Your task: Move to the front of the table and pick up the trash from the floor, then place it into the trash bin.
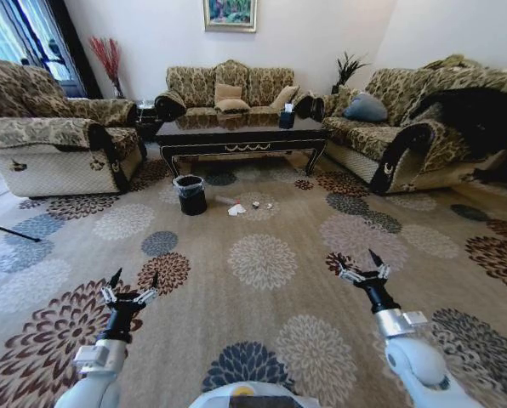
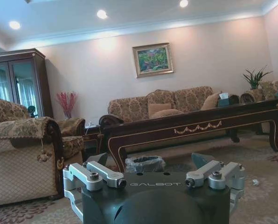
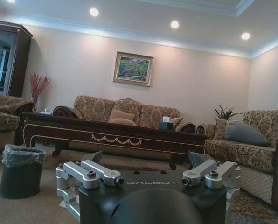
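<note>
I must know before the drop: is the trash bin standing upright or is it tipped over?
Upright. The trash bin stands on the carpet with its bag-lined rim facing up, in front of the table.

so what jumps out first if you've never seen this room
The glossy dark table sits mid-room between patterned sofas, with the black trash bin before it on the flowered carpet. Small trash lies beside the bin. Low in the head view, the left gripper and right gripper hover open.
</note>
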Robot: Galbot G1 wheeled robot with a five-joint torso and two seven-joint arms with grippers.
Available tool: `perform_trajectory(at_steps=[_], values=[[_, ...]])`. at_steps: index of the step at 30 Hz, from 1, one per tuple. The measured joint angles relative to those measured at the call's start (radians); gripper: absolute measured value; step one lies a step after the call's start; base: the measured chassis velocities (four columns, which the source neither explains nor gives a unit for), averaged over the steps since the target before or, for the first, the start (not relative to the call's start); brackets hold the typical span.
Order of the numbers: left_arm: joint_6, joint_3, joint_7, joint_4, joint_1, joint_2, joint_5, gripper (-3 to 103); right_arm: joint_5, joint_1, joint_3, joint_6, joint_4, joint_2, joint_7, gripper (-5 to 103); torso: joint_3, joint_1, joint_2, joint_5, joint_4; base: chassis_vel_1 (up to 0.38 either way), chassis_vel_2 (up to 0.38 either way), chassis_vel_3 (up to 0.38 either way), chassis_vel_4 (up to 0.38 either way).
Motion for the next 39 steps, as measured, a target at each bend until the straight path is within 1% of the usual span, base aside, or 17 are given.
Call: perform_trajectory(at_steps=[3, 6, 8, 10, 11, 12, 13, 17, 21, 27, 28, 29, 30, 32, 33, 36, 39], values=[[-0.005, -0.004, 0.001, 0.001, 0.009, -0.003, 0.001, 100, -0.013, -0.001, -0.002, 0.001, -0.005, 0.006, 0.0, 100, -0.014, -0.001, -0.016, 0.0001, 0.0, 0.0, 0.0, 0.0, 0.0], [-0.01, -0.005, 0.001, 0.001, 0.013, -0.004, 0.003, 100, -0.016, -0.003, -0.002, 0.001, -0.006, 0.007, 0.0, 100, -0.021, -0.001, -0.024, 0.0001, 0.0, 0.0, 0.0, 0.0, 0.0], [-0.032, -0.002, -0.013, 0.001, 0.014, -0.004, 0.0, 100, -0.017, -0.004, -0.002, 0.002, -0.005, 0.007, 0.0, 100, -0.031, -0.001, -0.035, 0.0001, 0.0, 0.0, 0.0, 0.0, 0.0], [-0.036, -0.002, -0.016, 0.001, 0.014, -0.004, -0.002, 100, -0.016, -0.004, -0.001, 0.004, -0.005, 0.007, 0.0, 100, -0.033, -0.001, -0.037, 0.0, 0.0, 0.0, 0.0, 0.0, 0.0], [-0.038, -0.002, -0.018, 0.001, 0.013, -0.004, -0.002, 100, -0.014, -0.005, 0.001, 0.007, -0.005, 0.007, 0.0, 100, -0.034, -0.001, -0.038, 0.0, 0.0, 0.0, 0.0, 0.0, 0.0], [-0.044, -0.004, -0.02, 0.001, 0.008, -0.005, -0.001, 100, 0.001, -0.008, 0.006, 0.03, -0.006, 0.009, -0.006, 100, -0.036, -0.001, -0.041, 0.0001, 0.0, 0.0, 0.0, 0.0, 0.0], [-0.046, -0.006, -0.022, 0.002, 0.004, -0.006, 0.001, 100, 0.019, -0.009, 0.014, 0.054, -0.008, 0.015, -0.015, 100, -0.037, -0.001, -0.041, 0.0, 0.0, 0.0, 0.0, 0.0, 0.0], [-0.046, -0.01, -0.03, 0.009, -0.005, -0.015, 0.001, 100, 0.032, -0.014, 0.029, 0.071, -0.007, 0.024, -0.02, 100, -0.037, -0.001, -0.042, 0.0001, 0.0, 0.0, 0.0, 0.0, 0.0], [-0.031, -0.014, -0.058, 0.001, -0.018, -0.037, 0.01, 100, 0.024, -0.026, 0.04, 0.077, 0.017, 0.03, -0.021, 100, -0.036, -0.001, -0.041, -0.0001, 0.0002, 0.0, 0.0, 0.0, 0.0], [-0.004, -0.016, -0.076, -0.041, -0.028, -0.042, -0.032, 100, 0.01, -0.038, 0.045, 0.078, 0.044, 0.03, -0.025, 100, -0.035, -0.001, -0.04, 0.0001, 0.0, 0.0, 0.0, 0.0, 0.0], [0.031, -0.024, -0.08, -0.087, -0.046, -0.037, -0.083, 100, 0.0, -0.053, 0.052, 0.081, 0.075, 0.029, -0.039, 100, -0.034, -0.001, -0.038, 0.0002, 0.0, 0.0, 0.0, 0.0, 0.0], [0.041, -0.035, -0.078, -0.102, -0.064, -0.027, -0.095, 100, -0.014, -0.06, 0.064, 0.083, 0.093, 0.03, -0.055, 100, -0.034, -0.001, -0.037, 0.0002, 0.0, 0.0, 0.0, 0.0, 0.0], [0.041, -0.035, -0.078, -0.102, -0.064, -0.027, -0.095, 100, -0.014, -0.06, 0.064, 0.083, 0.093, 0.03, -0.055, 100, -0.034, -0.001, -0.037, 0.0002, 0.0, 0.0, 0.0, 0.0, 0.0], [0.034, -0.038, -0.056, -0.103, -0.059, -0.026, -0.083, 100, -0.029, -0.059, 0.08, 0.101, 0.095, 0.042, -0.1, 100, -0.033, -0.001, -0.036, 0.0, -0.0002, 0.0, 0.0, 0.0, 0.0], [0.021, -0.027, -0.045, -0.104, -0.027, -0.04, -0.066, 100, -0.028, -0.057, 0.08, 0.122, 0.083, 0.049, -0.121, 100, -0.032, -0.001, -0.036, 0.0, 0.0001, 0.0, 0.0, 0.0, 0.0], [0.012, -0.016, -0.044, -0.102, -0.005, -0.052, -0.044, 100, -0.022, -0.057, 0.076, 0.131, 0.073, 0.053, -0.134, 100, -0.032, -0.001, -0.035, 0.0002, 0.0001, 0.0, 0.0, 0.0, 0.0], [0.008, -0.015, -0.059, -0.089, -0.001, -0.056, -0.026, 100, -0.021, -0.055, 0.071, 0.137, 0.066, 0.054, -0.146, 100, -0.031, -0.001, -0.034, 0.0, 0.0, 0.0, 0.0, 0.0, 0.0]])
